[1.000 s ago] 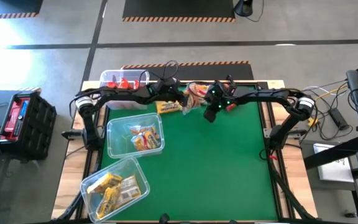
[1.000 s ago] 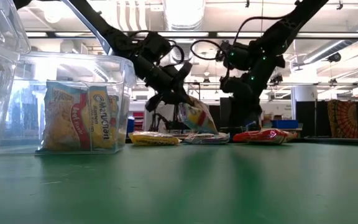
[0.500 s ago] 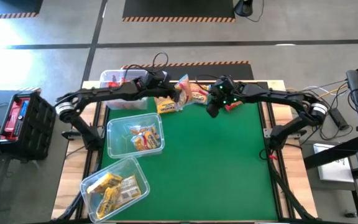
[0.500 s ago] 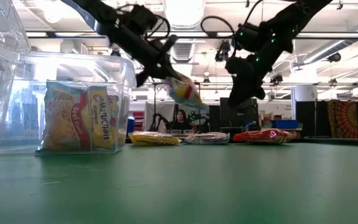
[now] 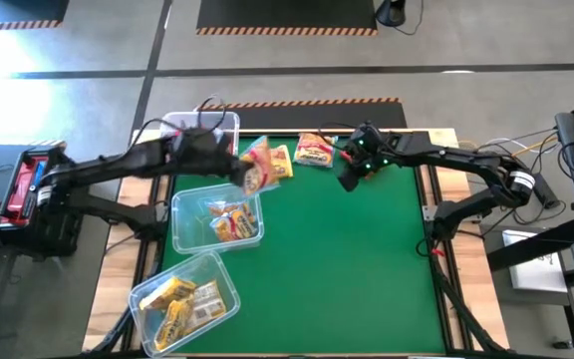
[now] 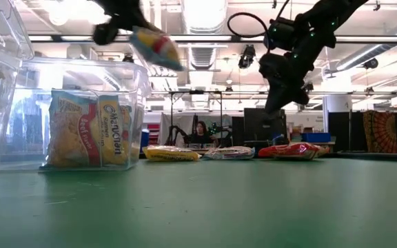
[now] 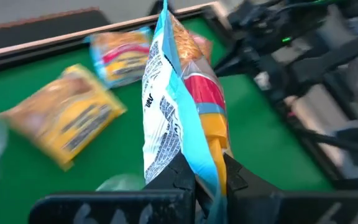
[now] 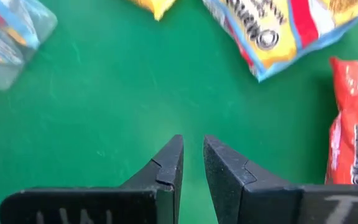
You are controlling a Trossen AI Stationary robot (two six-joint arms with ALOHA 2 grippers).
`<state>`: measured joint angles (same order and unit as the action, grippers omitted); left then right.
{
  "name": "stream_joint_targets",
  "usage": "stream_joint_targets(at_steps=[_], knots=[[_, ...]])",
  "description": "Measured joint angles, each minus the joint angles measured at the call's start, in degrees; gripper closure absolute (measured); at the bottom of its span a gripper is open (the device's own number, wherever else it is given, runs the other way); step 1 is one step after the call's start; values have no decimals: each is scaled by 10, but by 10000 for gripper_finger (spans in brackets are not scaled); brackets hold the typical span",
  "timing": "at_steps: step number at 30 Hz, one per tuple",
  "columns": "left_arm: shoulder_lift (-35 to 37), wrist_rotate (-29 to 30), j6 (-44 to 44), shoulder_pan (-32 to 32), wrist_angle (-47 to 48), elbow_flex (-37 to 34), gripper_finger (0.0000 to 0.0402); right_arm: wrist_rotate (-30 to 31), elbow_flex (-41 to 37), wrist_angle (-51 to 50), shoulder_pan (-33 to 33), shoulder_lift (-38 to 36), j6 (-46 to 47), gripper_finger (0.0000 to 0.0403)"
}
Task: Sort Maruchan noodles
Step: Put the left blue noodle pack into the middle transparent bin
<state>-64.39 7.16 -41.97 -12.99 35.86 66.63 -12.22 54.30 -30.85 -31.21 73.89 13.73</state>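
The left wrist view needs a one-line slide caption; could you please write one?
Left hand shut on an orange-and-blue noodle packet, held above the green table with a yellow packet lying beyond.

Red packet [image 8: 355,149] cut off at the right wrist view's edge; left gripper [image 6: 119,17] motion-blurred, partly out of frame.

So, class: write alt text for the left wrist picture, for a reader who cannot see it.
The left gripper pinches one end of a blue, orange and red noodle packet, held up over the green table. Behind it lie a yellow packet and another packet, with the other arm beyond.
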Motion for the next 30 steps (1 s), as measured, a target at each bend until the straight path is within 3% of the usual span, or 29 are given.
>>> stream_joint_targets(at_steps=[3, 7, 14, 21, 30], knots=[[32, 64, -30, 53, 74, 0, 401, 1, -2, -20, 2, 4, -10, 349], [58, 101, -86, 114, 161, 0, 401, 2, -14, -35, 2, 5, -28, 349], [91, 108, -210, 164, 312, 1, 401, 2, -50, -33, 2, 5, -46, 349], [90, 103, -286, 173, 480, 56, 401, 2, -108, -17, 2, 5, -33, 349], [34, 118, -308, 173, 504, 46, 401, 2, -163, 51, 2, 5, 18, 349]])
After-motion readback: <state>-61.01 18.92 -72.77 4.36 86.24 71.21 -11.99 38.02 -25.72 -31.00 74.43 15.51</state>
